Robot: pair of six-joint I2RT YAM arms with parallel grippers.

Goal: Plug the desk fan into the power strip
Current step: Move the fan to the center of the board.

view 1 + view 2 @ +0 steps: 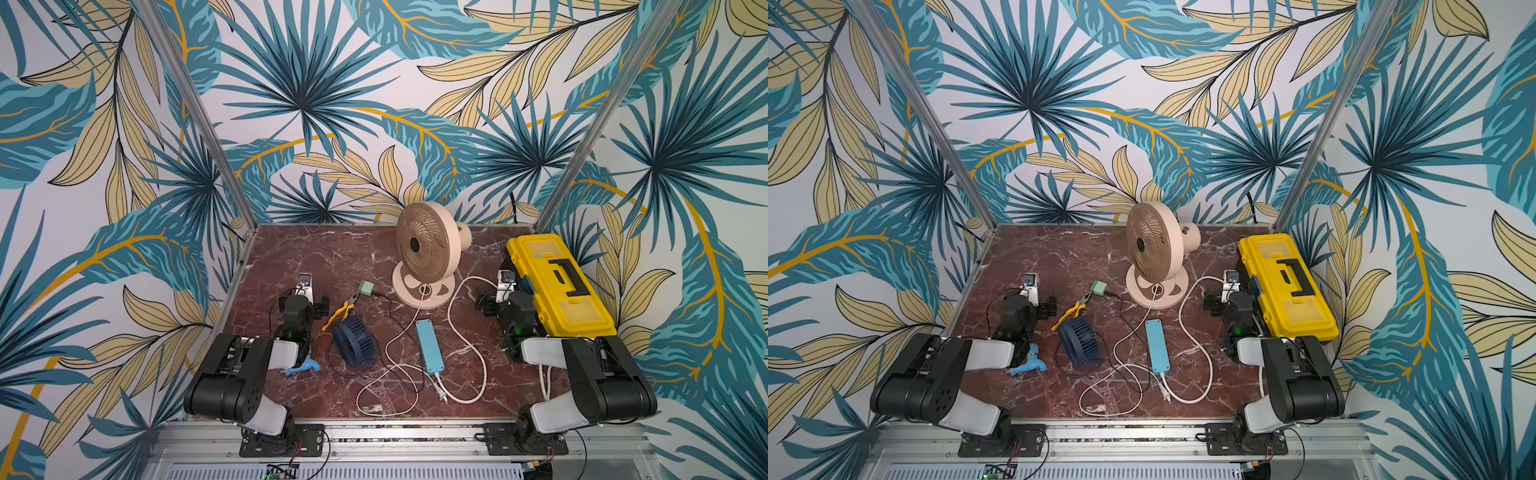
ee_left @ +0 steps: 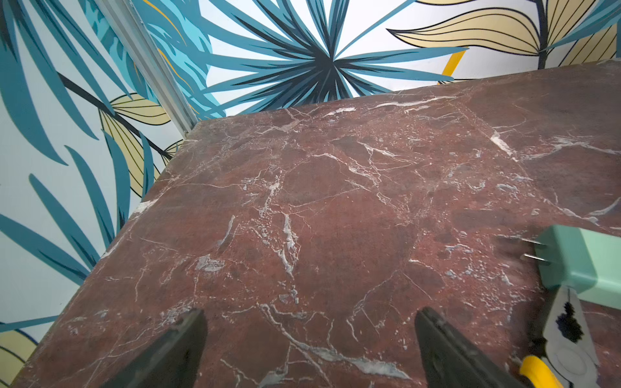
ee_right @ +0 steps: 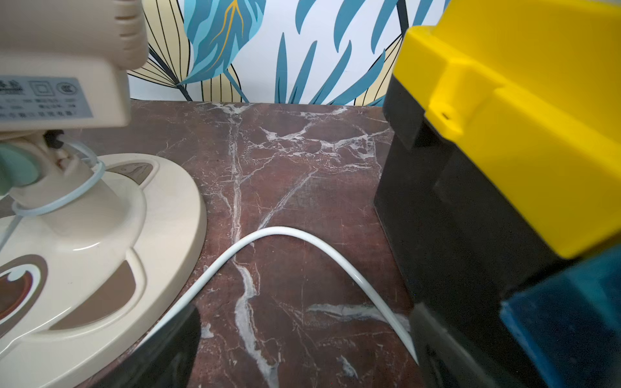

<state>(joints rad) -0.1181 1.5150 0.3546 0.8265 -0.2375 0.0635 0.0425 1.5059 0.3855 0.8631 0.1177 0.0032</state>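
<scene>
The beige desk fan (image 1: 426, 253) (image 1: 1156, 249) stands upright at the back middle of the marble table; its round base (image 3: 100, 252) fills one side of the right wrist view. The light-blue power strip (image 1: 430, 345) (image 1: 1158, 345) lies flat in front of it with a plain face up. A white plug (image 1: 442, 392) lies just past the strip's near end. My left gripper (image 1: 309, 297) (image 2: 311, 322) is open over bare marble, far left of the strip. My right gripper (image 1: 500, 293) (image 3: 304, 336) is open beside the fan's base, with a thick white cord (image 3: 279, 231) arching in front of its fingers.
A yellow and black toolbox (image 1: 557, 282) (image 3: 504, 134) stands close along the right gripper's outer side. A pale-green plug adapter (image 1: 365, 287) (image 2: 584, 262), yellow-handled pliers (image 1: 340, 313), a small dark-blue fan (image 1: 353, 340) and a blue plastic tool (image 1: 301, 365) lie near the left arm. Thin cords loop across the front.
</scene>
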